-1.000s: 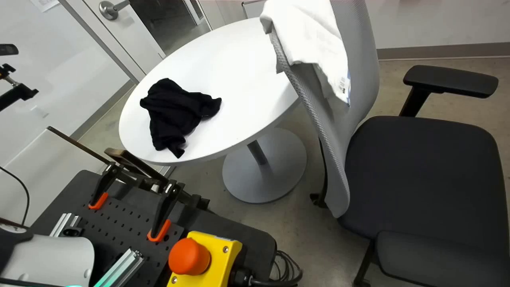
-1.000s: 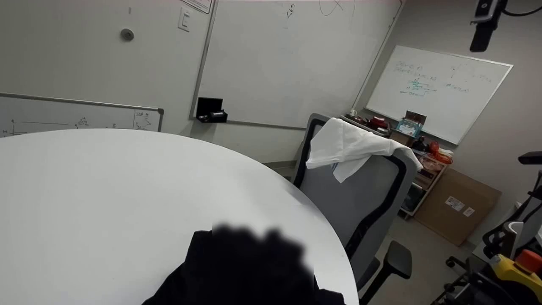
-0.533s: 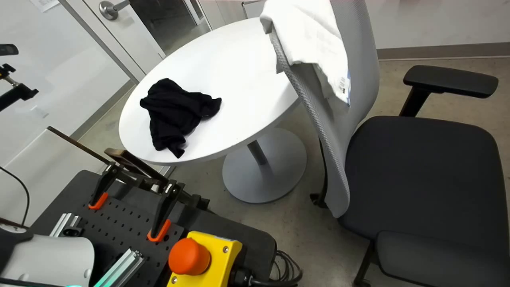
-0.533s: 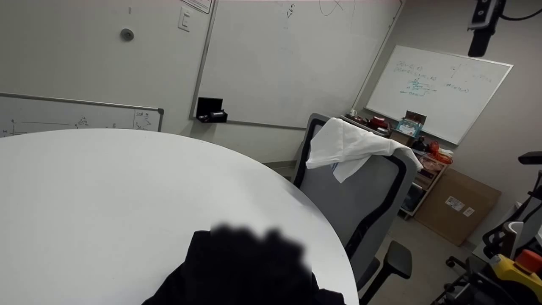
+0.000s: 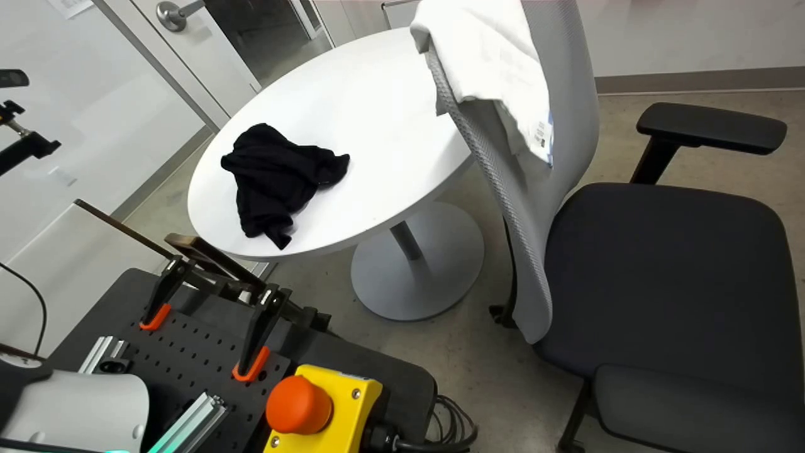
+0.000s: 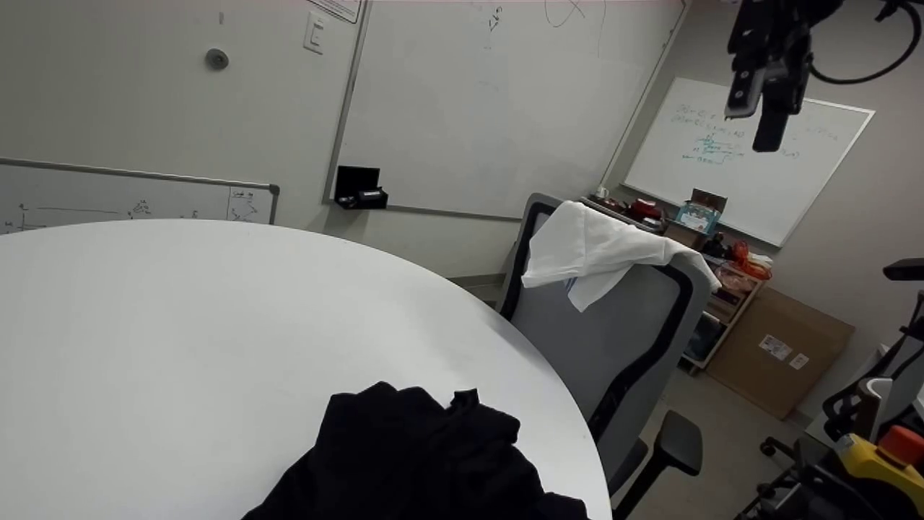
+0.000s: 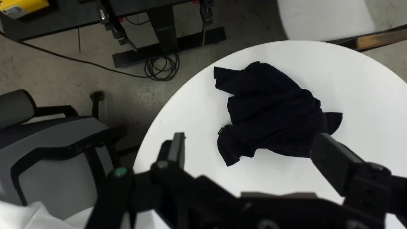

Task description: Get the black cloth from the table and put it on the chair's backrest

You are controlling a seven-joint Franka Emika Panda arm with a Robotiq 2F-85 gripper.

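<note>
The black cloth (image 5: 277,179) lies crumpled on the round white table (image 5: 377,119). It also shows in an exterior view (image 6: 426,462) and in the wrist view (image 7: 273,108). My gripper (image 6: 755,130) is high at the upper right in that exterior view, in the air and apart from the cloth. In the wrist view, its fingers (image 7: 250,136) are wide apart with nothing between them, above the table and cloth. The chair's grey backrest (image 5: 575,94) stands beside the table, with a white cloth (image 5: 490,69) draped over its top. The backrest also shows at the left of the wrist view (image 7: 60,181).
A dark cart with clamps (image 5: 258,333) and a yellow emergency-stop box (image 5: 339,402) stands near the table. The chair has a black armrest (image 5: 710,129) and a dark seat (image 5: 666,270). Coiled cable (image 7: 162,68) lies on the floor.
My gripper has moved lower and to the left in an exterior view, so both fingers show there. The black cloth, white cloth and chair have not moved.
</note>
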